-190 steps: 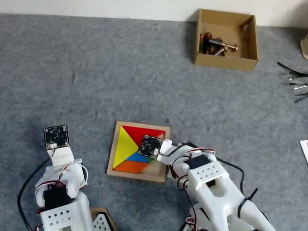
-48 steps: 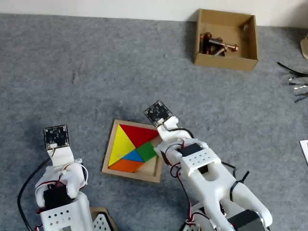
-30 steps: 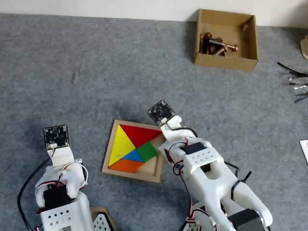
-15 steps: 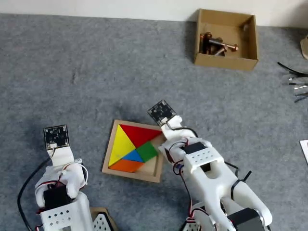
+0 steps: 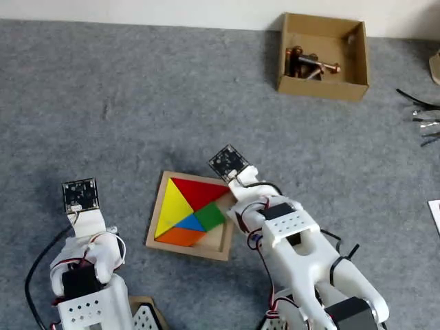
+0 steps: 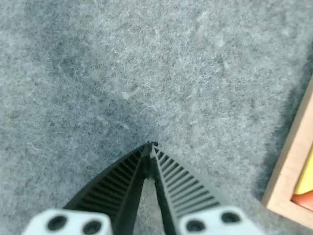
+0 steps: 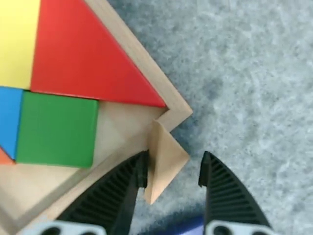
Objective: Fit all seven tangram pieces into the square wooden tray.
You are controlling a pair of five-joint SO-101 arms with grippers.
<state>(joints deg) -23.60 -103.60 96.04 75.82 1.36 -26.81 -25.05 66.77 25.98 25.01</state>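
Note:
The square wooden tray (image 5: 223, 242) lies on the grey carpet and holds a red triangle (image 5: 199, 191), a yellow triangle (image 5: 172, 206), a blue piece (image 5: 191, 223), a green square (image 5: 212, 216) and an orange piece (image 5: 182, 236). In the right wrist view, my right gripper (image 7: 174, 154) stands open astride a plain wood-coloured triangle (image 7: 164, 159) that rests tilted on the tray's corner rim (image 7: 178, 115), next to the red triangle (image 7: 83, 63) and green square (image 7: 58, 129). One finger touches it and the other is apart. My left gripper (image 6: 150, 147) is shut over bare carpet, beside the tray's edge (image 6: 288, 176).
A cardboard box (image 5: 323, 84) with metal parts stands at the back right. Cables (image 5: 419, 113) lie at the right edge. A bluish thing (image 7: 171, 227) shows close under the right gripper. Open carpet stretches to the left and behind the tray.
The right arm has swung from over the tray's middle to its far right corner, uncovering the green square. The tray shifted slightly left. Over the last second, almost nothing moved.

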